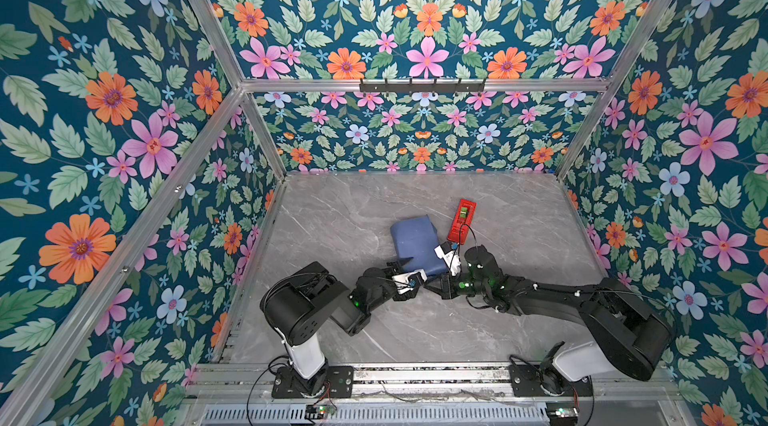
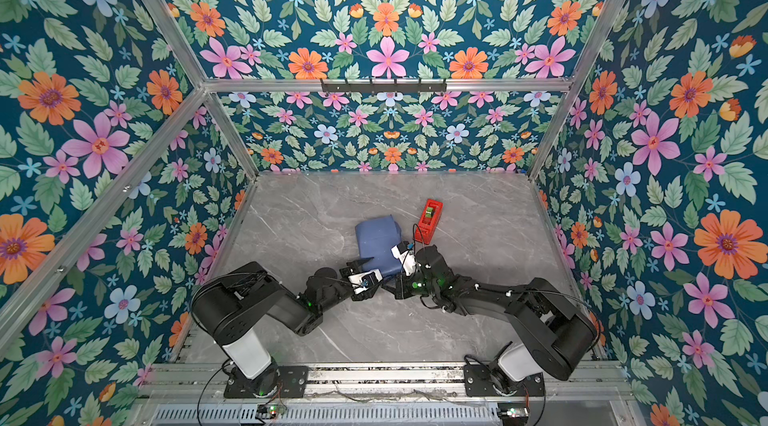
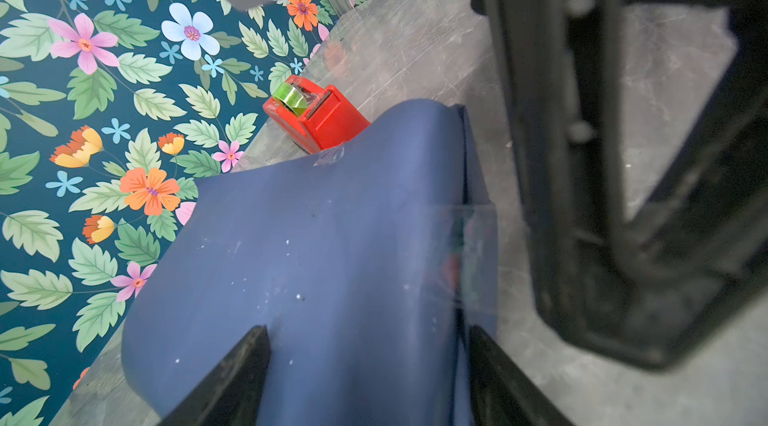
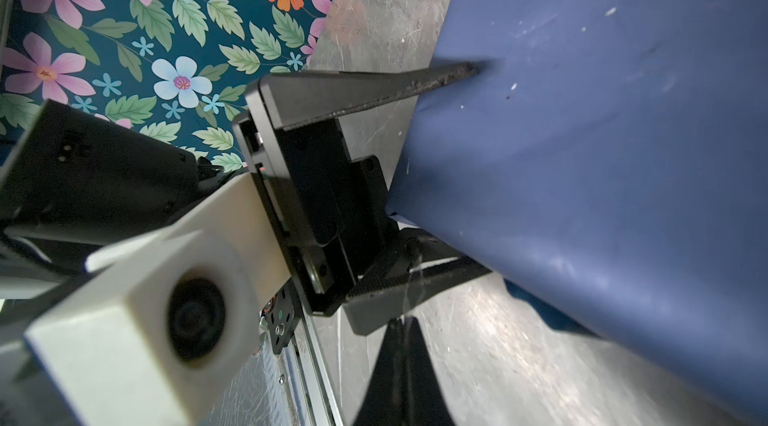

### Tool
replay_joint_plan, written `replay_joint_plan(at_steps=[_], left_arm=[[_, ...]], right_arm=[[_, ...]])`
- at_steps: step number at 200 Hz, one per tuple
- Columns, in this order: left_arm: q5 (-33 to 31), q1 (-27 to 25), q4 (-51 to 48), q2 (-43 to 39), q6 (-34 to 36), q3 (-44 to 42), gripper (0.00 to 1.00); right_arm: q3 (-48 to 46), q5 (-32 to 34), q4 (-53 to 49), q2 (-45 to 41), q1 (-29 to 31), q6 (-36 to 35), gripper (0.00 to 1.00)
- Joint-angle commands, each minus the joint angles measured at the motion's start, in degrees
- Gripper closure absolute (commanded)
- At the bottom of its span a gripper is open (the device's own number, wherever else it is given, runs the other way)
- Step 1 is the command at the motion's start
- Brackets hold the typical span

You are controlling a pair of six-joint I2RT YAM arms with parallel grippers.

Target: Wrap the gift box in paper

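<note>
In the middle of both top views, the paper covers the box, which we cannot see beneath it. Our left gripper pinches the bundle's lower edge, jaws wide, one finger denting the top. Our right gripper sits pressed together beside it, holding nothing we can see. A tug could tear the paper or peel the clear tape. A shove could drive the bundle into the dispenser.

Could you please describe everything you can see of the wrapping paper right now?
The paper shows its dark slate-blue side, matte with pale specks, wrapped round a flat parcel, contents hidden, resting on the grey marble table. What looks like clear tape crosses one side seam. The left gripper clamps its near end, one finger denting the top. The red tape dispenser sits just beyond.
</note>
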Motion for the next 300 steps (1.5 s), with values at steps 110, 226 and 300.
replay_joint_plan(at_steps=[110, 226, 300], left_arm=[[0.58, 0.07, -2.20, 0.34, -0.90, 0.19, 0.25], [0.93, 0.05, -2.15, 0.25, -1.00, 0.19, 0.25], [1.06, 0.05, -2.15, 0.42, -1.14, 0.27, 0.25]], right_arm=[[0.44, 3.49, -1.04, 1.28, 0.07, -0.13, 1.00], [1.65, 6.43, -3.12, 2.70, -0.04, 0.48, 1.00], [2.79, 8.57, -5.29, 3.14, -0.06, 0.74, 1.00]])
